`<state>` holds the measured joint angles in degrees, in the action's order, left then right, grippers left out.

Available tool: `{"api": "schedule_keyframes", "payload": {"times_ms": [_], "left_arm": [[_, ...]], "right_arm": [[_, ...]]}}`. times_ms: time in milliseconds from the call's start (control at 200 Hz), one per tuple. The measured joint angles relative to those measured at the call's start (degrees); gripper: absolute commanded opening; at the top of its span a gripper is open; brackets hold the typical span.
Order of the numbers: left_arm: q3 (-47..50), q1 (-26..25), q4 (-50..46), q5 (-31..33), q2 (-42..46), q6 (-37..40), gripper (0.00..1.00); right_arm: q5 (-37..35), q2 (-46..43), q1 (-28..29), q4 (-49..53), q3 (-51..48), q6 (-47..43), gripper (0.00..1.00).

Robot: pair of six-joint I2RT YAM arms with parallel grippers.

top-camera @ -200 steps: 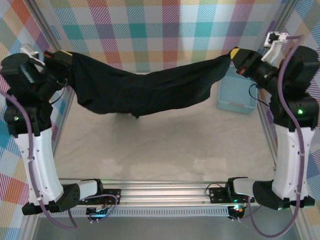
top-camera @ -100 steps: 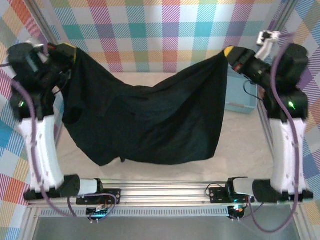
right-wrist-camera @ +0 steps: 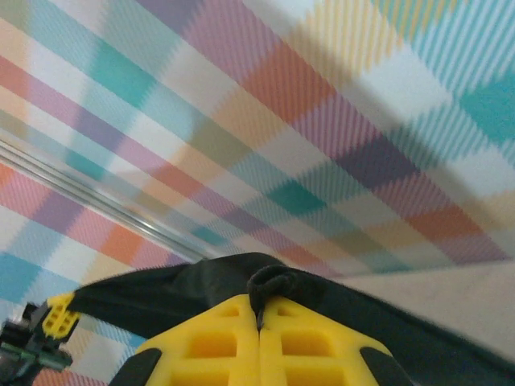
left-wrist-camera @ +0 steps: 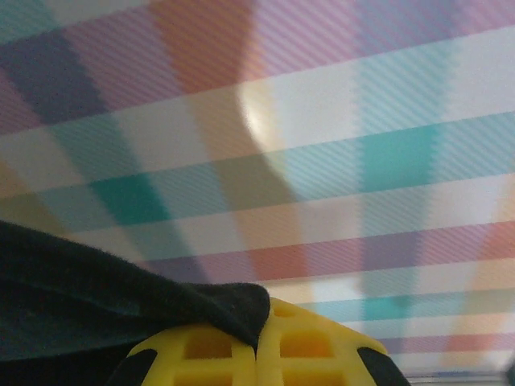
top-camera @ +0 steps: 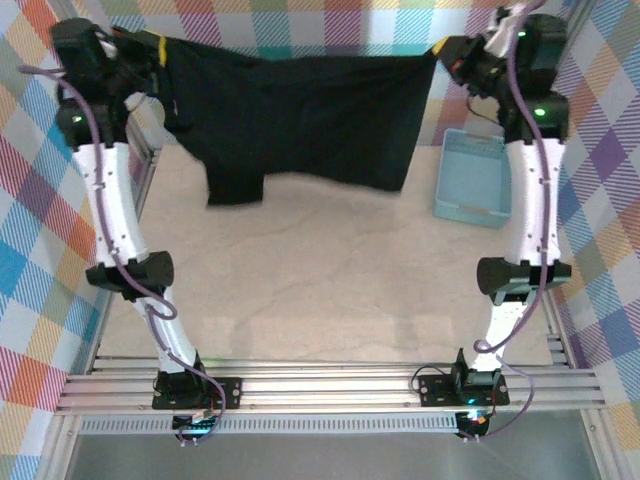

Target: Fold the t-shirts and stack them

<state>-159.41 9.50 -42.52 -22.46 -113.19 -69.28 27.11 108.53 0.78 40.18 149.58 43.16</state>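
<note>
Nearest, both arm bases sit on the aluminium rail. Beyond it lies the pale counter, and a light-blue plastic basket stands on its far right part. Farther back, one black t-shirt hangs stretched wide between the raised arms. The yellow left fingers are pressed together on its upper left edge, and the right fingers pinch its upper right edge likewise. One sleeve droops lowest on the left. Behind it stands the plaid backdrop.
</note>
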Motion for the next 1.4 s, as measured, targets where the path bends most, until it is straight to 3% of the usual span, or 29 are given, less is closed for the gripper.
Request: {"api": "schedule_keyframes", "payload": {"times_ms": [70,135,200,250,365,425,480,535,610,800,980,1085,1255,1399], "left_arm": [[3.0,1.4,0.2,0.0,6.1,0.1,0.0],[11.9,1.9,1.2,0.0,15.0,0.7,0.0],[26.9,1.4,3.1,-0.6,26.1,1.8,0.02],[40.6,1.0,5.1,-1.1,34.4,2.7,0.15],[71.6,0.3,9.1,-3.2,49.2,3.5,0.2],[86.1,0.0,10.2,-3.9,51.2,4.5,0.27],[98.1,-0.3,9.7,-3.7,50.0,6.6,0.48],[108.1,-0.4,8.8,-2.9,46.7,7.9,0.64],[116.9,-0.5,4.2,-1.0,45.2,10.0,0.7],[116.5,-3.9,0.4,3.2,51.3,13.6,0.66],[113.7,-5.5,0.4,7.3,51.2,14.5,0.63],[111.5,-5.5,0.9,9.0,44.1,15.0,0.6],[103.6,-5.6,3.1,10.6,23.4,16.9,0.57],[99.6,-5.9,4.3,11.2,14.0,17.7,0.58]], "right_arm": [[0.0,-4.6,-1.6,-0.9,-1.8,0.4,0.0],[0.0,-10.1,-2.7,-2.1,-7.2,0.4,0.0],[0.7,-15.8,-2.7,-4.2,-15.6,0.4,0.0],[1.7,-20.2,-2.6,-5.8,-24.4,0.4,0.0],[3.4,-28.4,-2.3,-10.6,-49.7,0.4,0.19],[3.1,-30.7,-2.3,-12.1,-63.3,0.6,0.27],[2.1,-30.7,-2.3,-13.0,-75.0,1.2,0.35],[0.6,-30.3,-2.3,-13.1,-85.0,1.2,0.41],[-1.6,-30.2,-2.3,-11.6,-95.8,1.3,0.44],[-6.6,-34.4,0.6,-10.9,-102.7,0.1,0.41],[-10.4,-35.2,9.6,-12.6,-99.4,-1.3,0.36],[-10.6,-27.2,15.3,-14.8,-94.6,-2.1,0.35],[-10.2,-7.5,22.8,-15.2,-81.5,-3.3,0.33],[-9.3,4.7,25.5,-15.1,-72.7,-3.1,0.32]]}}
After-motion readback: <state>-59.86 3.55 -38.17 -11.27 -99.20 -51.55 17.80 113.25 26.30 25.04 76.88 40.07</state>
